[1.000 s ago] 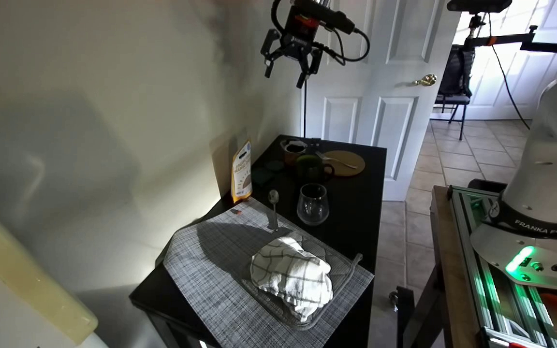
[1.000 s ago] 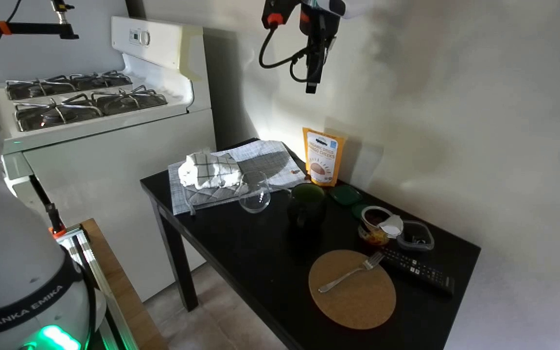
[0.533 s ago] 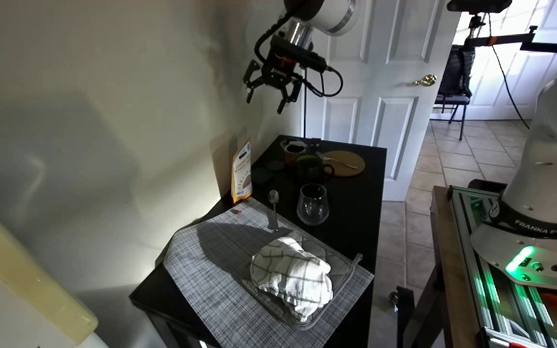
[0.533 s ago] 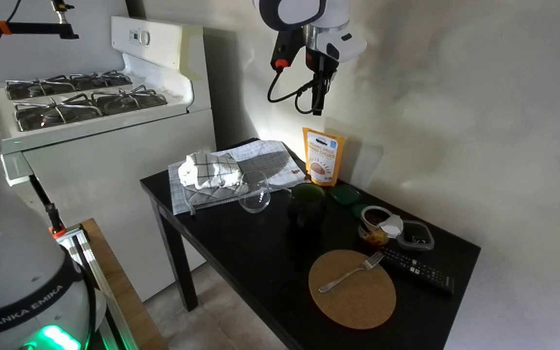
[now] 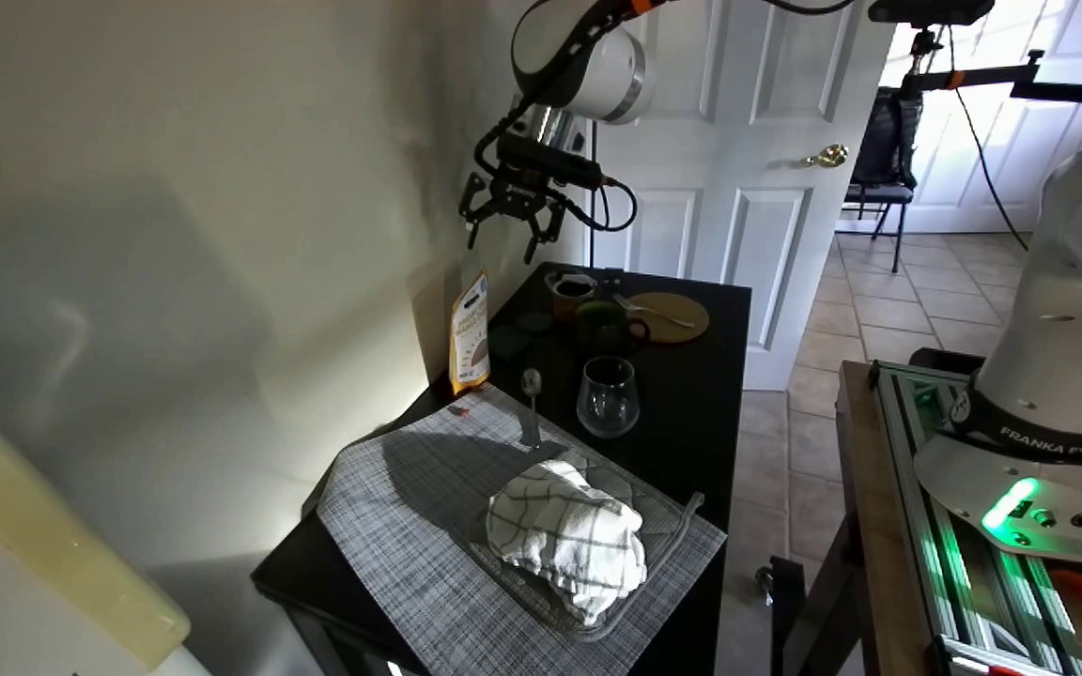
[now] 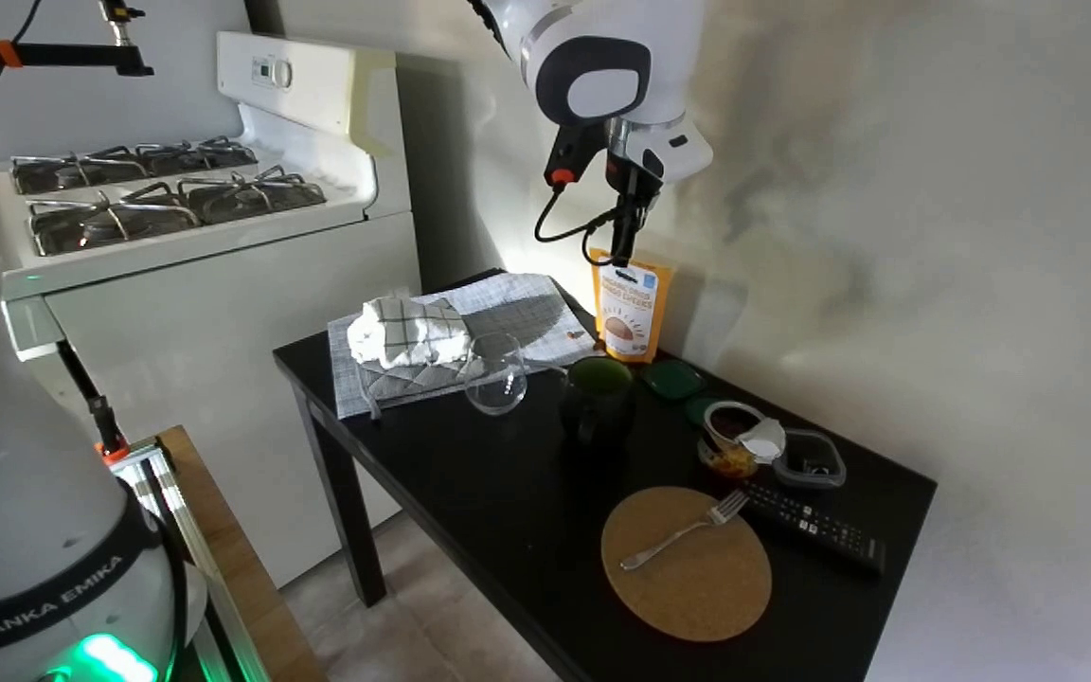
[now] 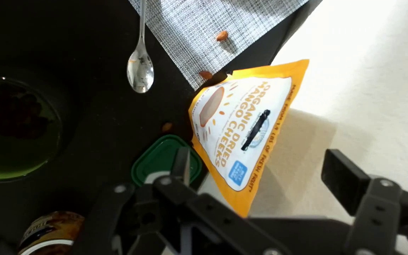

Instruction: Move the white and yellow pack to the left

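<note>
Black rectangular tabletop (image 6: 527,535): one long edge follows the pale wall (image 6: 886,237).
Black two-fingered gripper (image 5: 502,246): above that edge, jaws wide apart, nothing held.
White flat pouch with orange-yellow borders (image 6: 629,308): stands at that edge, top near the gripper.
Wall-side finger (image 7: 345,180): should pass behind the pouch; centre your grip, then close gently.

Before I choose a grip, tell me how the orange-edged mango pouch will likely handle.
The mango pouch is probably flexible, especially up top, where it narrows to a thin edge. It may tip if pushed high, standing tall and shallow on the table.
</note>
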Controlling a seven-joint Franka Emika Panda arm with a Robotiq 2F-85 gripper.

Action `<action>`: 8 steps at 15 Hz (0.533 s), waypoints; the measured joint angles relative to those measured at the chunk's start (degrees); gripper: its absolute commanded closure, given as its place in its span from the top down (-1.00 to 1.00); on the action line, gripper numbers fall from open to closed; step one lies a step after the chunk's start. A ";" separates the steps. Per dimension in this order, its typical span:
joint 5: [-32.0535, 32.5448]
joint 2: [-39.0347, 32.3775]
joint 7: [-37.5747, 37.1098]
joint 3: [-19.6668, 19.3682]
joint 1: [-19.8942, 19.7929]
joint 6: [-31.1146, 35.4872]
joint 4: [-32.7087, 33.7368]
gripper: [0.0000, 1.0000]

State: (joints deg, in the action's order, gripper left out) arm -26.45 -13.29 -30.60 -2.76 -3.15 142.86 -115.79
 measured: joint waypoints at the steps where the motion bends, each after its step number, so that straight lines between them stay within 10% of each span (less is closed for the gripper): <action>1: 0.00 -0.87 -0.17 0.00 0.00 0.05 0.53 0.33; 4: 0.00 -2.96 -1.05 0.00 0.03 0.18 1.78 0.11; 8: 0.05 -5.29 -2.05 -0.09 0.18 1.83 2.74 0.31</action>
State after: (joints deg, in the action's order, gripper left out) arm -26.40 -18.57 -32.65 -2.85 -2.98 144.69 -113.05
